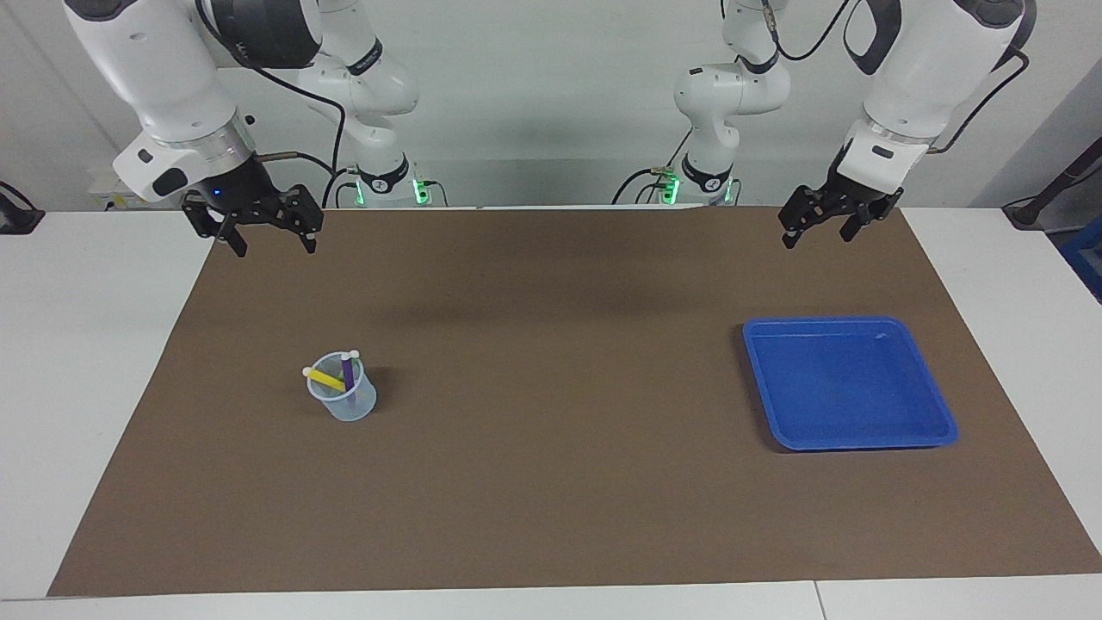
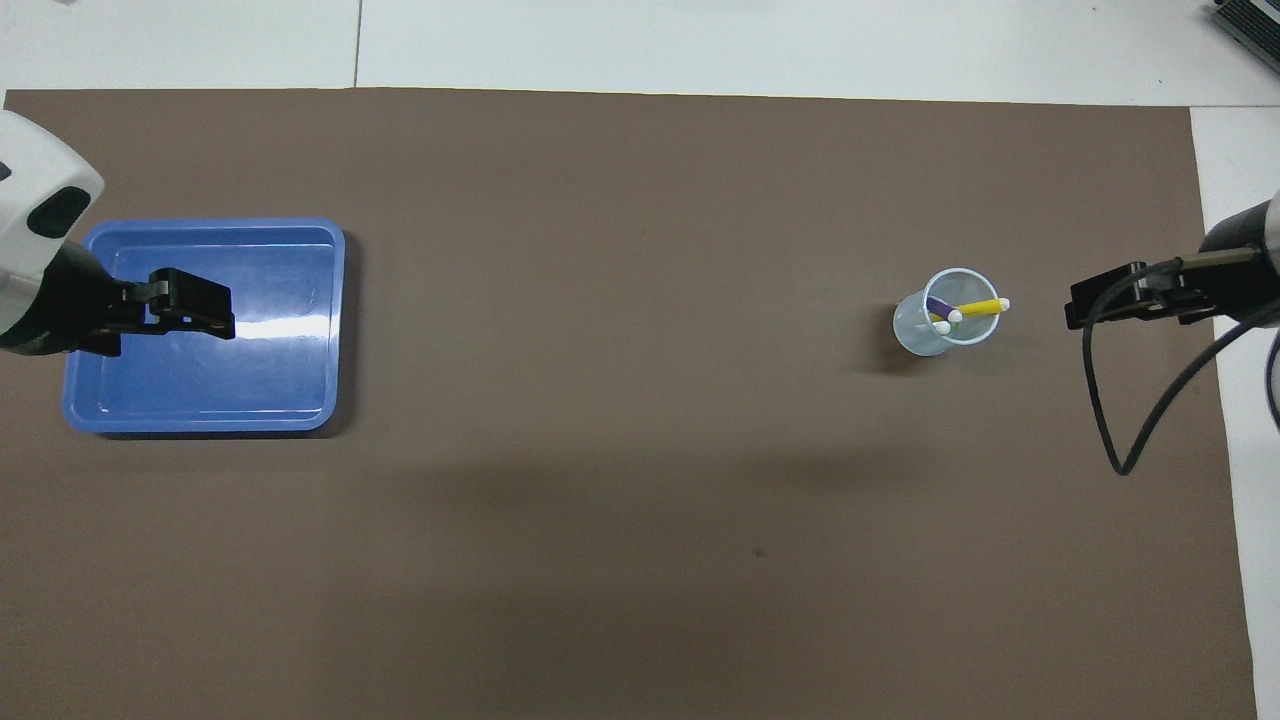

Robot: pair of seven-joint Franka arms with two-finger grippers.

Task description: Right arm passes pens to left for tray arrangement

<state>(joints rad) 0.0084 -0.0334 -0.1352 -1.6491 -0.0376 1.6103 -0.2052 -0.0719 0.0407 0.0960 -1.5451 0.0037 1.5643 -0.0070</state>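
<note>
A small clear cup (image 1: pixel 343 398) (image 2: pixel 944 325) stands on the brown mat toward the right arm's end of the table. In it lean a yellow pen (image 1: pixel 325 378) (image 2: pixel 982 306), a purple pen (image 1: pixel 348 371) (image 2: pixel 938 306) and a green pen (image 2: pixel 948 326) that barely shows. The blue tray (image 1: pixel 944 420) (image 2: pixel 338 330) lies flat with nothing in it toward the left arm's end. My right gripper (image 1: pixel 274 246) (image 2: pixel 1075 314) hangs open high over the mat's edge nearest the robots. My left gripper (image 1: pixel 816 237) (image 2: pixel 225 310) is raised and open over the mat near the tray's end.
The brown mat (image 1: pixel 551 448) covers most of the white table (image 1: pixel 77 344). A black cable (image 2: pixel 1120 420) loops down from the right arm over the mat's end. The arms' bases (image 1: pixel 387 185) stand at the table's edge.
</note>
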